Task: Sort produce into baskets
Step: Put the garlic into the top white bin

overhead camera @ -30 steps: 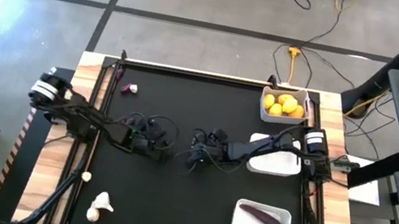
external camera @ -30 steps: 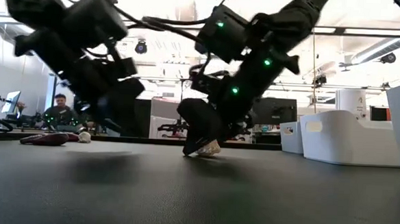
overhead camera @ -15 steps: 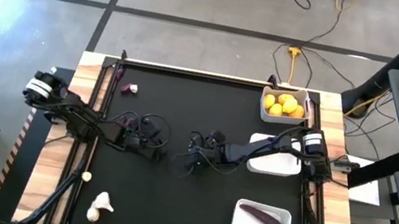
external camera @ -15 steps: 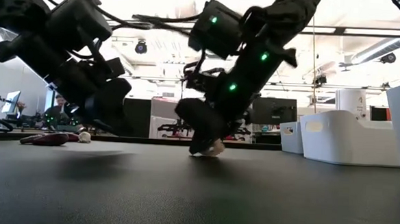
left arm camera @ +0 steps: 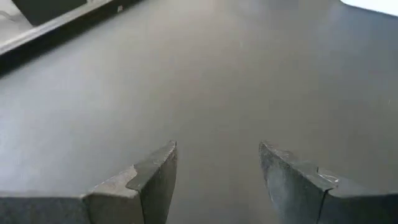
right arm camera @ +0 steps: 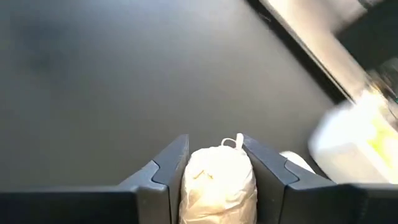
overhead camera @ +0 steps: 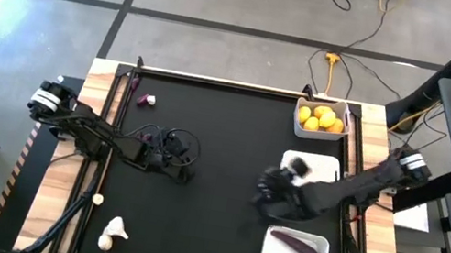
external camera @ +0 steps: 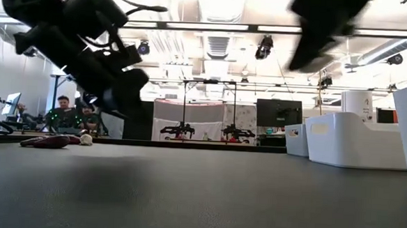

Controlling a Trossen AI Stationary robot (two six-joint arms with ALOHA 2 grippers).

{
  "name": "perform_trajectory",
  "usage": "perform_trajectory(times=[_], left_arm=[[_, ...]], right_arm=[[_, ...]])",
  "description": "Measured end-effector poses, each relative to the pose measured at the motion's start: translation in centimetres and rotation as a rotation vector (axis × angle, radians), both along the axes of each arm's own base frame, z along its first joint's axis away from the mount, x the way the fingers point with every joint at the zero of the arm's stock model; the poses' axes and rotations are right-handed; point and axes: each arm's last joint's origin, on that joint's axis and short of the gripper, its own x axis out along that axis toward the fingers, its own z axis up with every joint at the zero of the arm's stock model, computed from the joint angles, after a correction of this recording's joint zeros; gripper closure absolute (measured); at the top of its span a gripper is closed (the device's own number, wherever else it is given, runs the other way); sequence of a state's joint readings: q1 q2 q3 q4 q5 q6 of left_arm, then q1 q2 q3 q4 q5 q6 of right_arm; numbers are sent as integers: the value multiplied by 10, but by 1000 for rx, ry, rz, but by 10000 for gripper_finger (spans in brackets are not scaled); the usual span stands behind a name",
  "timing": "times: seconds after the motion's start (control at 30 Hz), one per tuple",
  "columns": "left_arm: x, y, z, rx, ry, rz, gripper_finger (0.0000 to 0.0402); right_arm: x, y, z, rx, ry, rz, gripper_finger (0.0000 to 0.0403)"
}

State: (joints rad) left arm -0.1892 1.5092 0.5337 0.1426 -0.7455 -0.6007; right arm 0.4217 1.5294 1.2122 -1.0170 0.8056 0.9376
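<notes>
Whitish crinkly garlic bulb (right arm camera: 219,174) in right gripper (right arm camera: 214,165) (rounded, knobby top).

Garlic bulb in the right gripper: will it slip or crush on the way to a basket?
Probably secure: the right gripper pinches the garlic bulb on both sides. Its papery, wrinkled skin suggests it is light and slightly crushable. The rounded shape could roll once released.
</notes>
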Motion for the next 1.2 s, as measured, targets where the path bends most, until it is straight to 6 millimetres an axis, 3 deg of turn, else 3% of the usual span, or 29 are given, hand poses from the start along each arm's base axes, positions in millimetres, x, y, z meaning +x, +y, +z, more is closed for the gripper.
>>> perform_trajectory(times=[0.17,0.47,0.67,0.87,1.2], left_arm=[[11,3,4,42,4,19,192],[39,23,1,40,61,28,192],[58,31,-6,-18,86,-15,192],[61,29,-2,-53,79,-62,192],[52,28,10,-99,61,-59,192]], right_arm=[[-49,-4,-13,-10,-63,-167,291],[-94,-44,-64,22,-9,-413,284],[-98,-62,-83,84,-31,-478,289],[-95,-74,-93,161,-35,-482,281],[-98,-77,-87,129,3,-429,210]])
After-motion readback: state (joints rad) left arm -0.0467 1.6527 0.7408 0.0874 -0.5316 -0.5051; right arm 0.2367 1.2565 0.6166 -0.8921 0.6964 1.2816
